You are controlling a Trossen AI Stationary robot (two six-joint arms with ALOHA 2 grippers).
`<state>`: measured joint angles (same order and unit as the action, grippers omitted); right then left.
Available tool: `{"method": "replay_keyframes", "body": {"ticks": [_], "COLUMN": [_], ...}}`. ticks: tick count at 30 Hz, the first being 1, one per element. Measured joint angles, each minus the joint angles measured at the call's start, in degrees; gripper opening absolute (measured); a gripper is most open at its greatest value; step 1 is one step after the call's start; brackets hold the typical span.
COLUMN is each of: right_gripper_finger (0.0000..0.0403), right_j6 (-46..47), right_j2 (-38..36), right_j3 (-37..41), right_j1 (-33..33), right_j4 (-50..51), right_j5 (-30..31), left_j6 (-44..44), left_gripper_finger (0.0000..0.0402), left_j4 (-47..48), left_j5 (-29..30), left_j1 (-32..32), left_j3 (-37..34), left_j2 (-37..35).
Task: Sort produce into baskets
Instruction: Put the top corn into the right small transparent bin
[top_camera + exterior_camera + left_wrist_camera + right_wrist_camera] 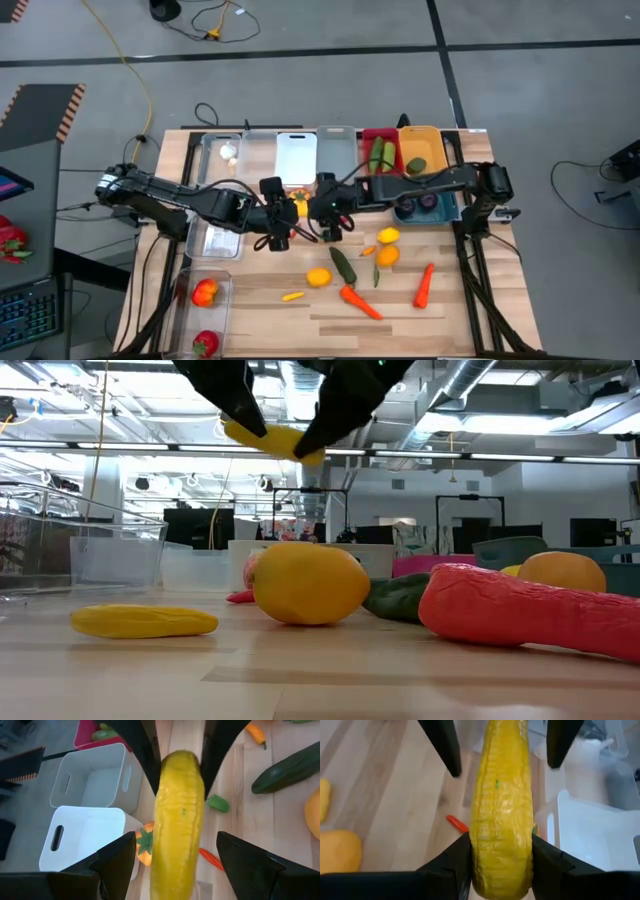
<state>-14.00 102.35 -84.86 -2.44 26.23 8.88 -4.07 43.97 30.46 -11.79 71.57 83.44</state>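
A yellow corn cob hangs above the table's middle, between my two grippers. It also shows in the low view. My right gripper is shut on it, and shows in the high view. My left gripper is open. Its fingers stand on either side of the cob's other end without touching it, and it shows in the high view. Baskets line the far edge. Loose produce lies on the near middle of the table. My right gripper pinches the corn cob near its right-hand end between its two fingers. The fingers come slanting down from the table's right and lie along the cob. The cob is lifted clear of the table and sticks out toward my left gripper, slightly tilted.
Far edge: a clear basket with garlic, white, grey, red with cucumbers, orange-yellow, teal with purple rounds. A clear bin at near left holds tomatoes. Lemons, a cucumber and carrots lie loose.
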Motion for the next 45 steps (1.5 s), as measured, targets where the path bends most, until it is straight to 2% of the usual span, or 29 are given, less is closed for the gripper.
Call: {"method": "replay_keyframes", "body": {"ticks": [11,15,22,26,32,36,41,45], "right_gripper_finger": [0.0184,0.0188,0.0191,0.0191,0.0199,0.0228,0.0267,0.0275], "right_j6": [-0.02,0.0,-0.02,-0.02,1.09,1.28,2.58,2.61], "right_j2": [-0.04,-0.04,-0.04,-0.04,-0.04,-0.04,-0.04,-0.02], "right_j3": [-0.09,-0.09,-0.09,-0.09,-0.09,-0.09,-0.09,-0.09], "right_j1": [-0.96,-0.92,-0.82,-0.74,-0.34,0.2,0.99,2.41], "right_j4": [-1.52,-1.65,-1.89,-1.87,-1.87,-1.83,-1.68,-1.1], "right_j5": [0.02,0.04,0.33,0.33,0.32,0.31,0.39,0.54], "left_j6": [-0.1,-0.16,-0.17,-0.14,-0.18,-0.25,-1.14,-1.08], "left_gripper_finger": [0.0256,0.0222,0.014,0.0114,0.0133,0.0145,0.014,0.0134], "left_j4": [0.26,0.3,0.36,0.39,0.39,0.47,3.62,7.1], "left_j5": [-0.02,-0.03,-0.22,-0.22,-0.1,0.02,-0.12,-0.39], "left_j1": [0.0,-0.01,-0.04,-0.02,0.0,0.3,2.43,5.7], "left_j3": [0.0,0.0,0.0,0.0,0.0,0.0,0.04,0.09], "left_j2": [0.0,0.0,0.0,0.0,0.0,0.0,0.0,0.0]}}
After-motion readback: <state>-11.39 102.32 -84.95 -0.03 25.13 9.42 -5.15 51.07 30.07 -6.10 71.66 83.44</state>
